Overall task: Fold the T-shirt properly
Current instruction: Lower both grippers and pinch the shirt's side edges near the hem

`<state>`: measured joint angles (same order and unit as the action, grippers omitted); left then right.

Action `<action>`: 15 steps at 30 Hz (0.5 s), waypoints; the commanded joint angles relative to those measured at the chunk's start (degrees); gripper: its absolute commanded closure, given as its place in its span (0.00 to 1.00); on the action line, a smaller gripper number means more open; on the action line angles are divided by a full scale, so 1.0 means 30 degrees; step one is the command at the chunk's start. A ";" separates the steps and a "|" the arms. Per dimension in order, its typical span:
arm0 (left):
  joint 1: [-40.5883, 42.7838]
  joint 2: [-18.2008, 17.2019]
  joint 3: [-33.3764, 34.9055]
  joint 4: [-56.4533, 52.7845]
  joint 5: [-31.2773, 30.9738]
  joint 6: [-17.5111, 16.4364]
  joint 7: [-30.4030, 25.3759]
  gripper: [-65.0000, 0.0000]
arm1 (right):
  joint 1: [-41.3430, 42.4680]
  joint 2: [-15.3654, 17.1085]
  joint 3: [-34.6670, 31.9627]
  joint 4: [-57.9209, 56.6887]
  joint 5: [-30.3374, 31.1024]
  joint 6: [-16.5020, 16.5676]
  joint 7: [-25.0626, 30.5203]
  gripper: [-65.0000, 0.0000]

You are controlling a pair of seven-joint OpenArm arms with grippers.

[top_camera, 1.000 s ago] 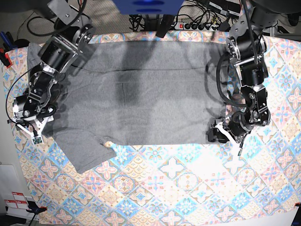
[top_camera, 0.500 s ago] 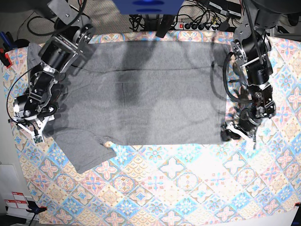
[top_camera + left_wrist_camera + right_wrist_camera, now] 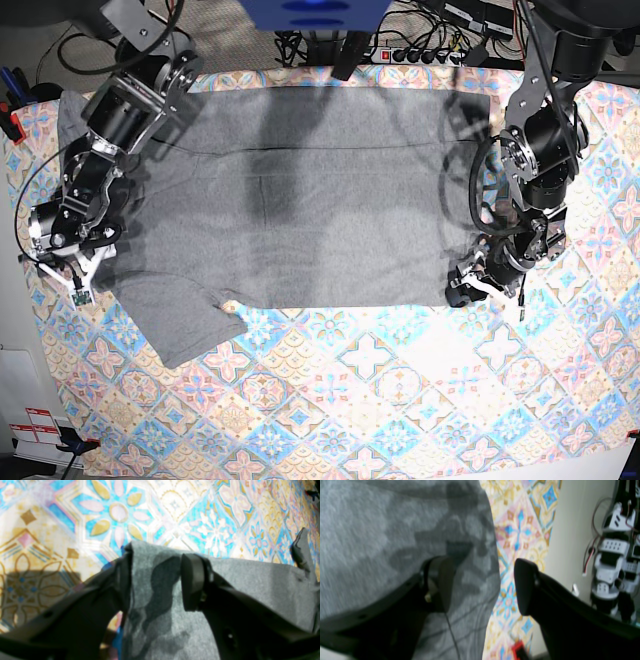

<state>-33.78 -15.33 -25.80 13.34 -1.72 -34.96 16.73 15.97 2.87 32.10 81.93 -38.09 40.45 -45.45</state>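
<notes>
Right gripper point(image 3: 82, 268) sits at the tablecloth's point(image 3: 400, 400) left edge, jaws spread wide, holding nothing. In the right wrist view one finger point(image 3: 440, 587) rests over the T-shirt point(image 3: 300, 200) and the other finger over the cloth, so they straddle the shirt's edge. The shirt lies flat across the far half of the tablecloth, one sleeve point(image 3: 185, 320) sticking out toward the near-left corner. The left gripper point(image 3: 478, 285) is at the shirt's near-right corner. In the left wrist view its jaws stand part-open with grey fabric lying flat between the fingers point(image 3: 192, 580); it is not grasped yet. To do it well: right arm should pinch both layers before lifting, both corners should rise together, and the hem should stay taut.
</notes>
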 commanded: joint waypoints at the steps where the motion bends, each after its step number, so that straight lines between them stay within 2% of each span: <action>1: -0.0213 -0.0120 0.0059 0.0080 0.0616 0.0034 0.0709 0.55 | 0.1110 0.0287 -0.0047 -0.0072 0.0138 -0.0149 0.1187 0.42; 5: -0.0037 0.0173 0.0059 0.0050 0.1817 0.0034 0.0709 0.55 | 0.3366 0.0287 0.0100 -0.4878 0.0051 -0.0149 0.3209 0.42; 7: 0.0315 0.0232 0.0059 0.0109 0.2022 0.0034 0.0650 0.61 | 0.4539 0.0375 0.0129 -0.7105 0.0051 -0.0149 0.4030 0.42; 10: 0.0403 0.0232 0.0059 0.0109 0.2052 0.0034 0.0650 0.67 | 0.5154 0.0522 0.0129 -0.8336 0.0051 -0.0149 0.5641 0.42; 13: 0.0403 0.0232 0.0059 0.0109 0.2052 0.0034 0.0679 0.67 | 0.5711 0.0727 0.0129 -0.9772 0.0051 -0.0149 0.7048 0.42; 15: 0.0403 0.0232 0.0059 0.0109 0.2052 0.0034 0.0679 0.67 | 0.6355 0.1430 0.0187 -1.1237 0.0138 -0.0149 0.7575 0.42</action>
<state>-32.51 -14.92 -25.85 13.87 1.96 -35.33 14.63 33.28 6.79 32.69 47.13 -38.44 39.86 -23.92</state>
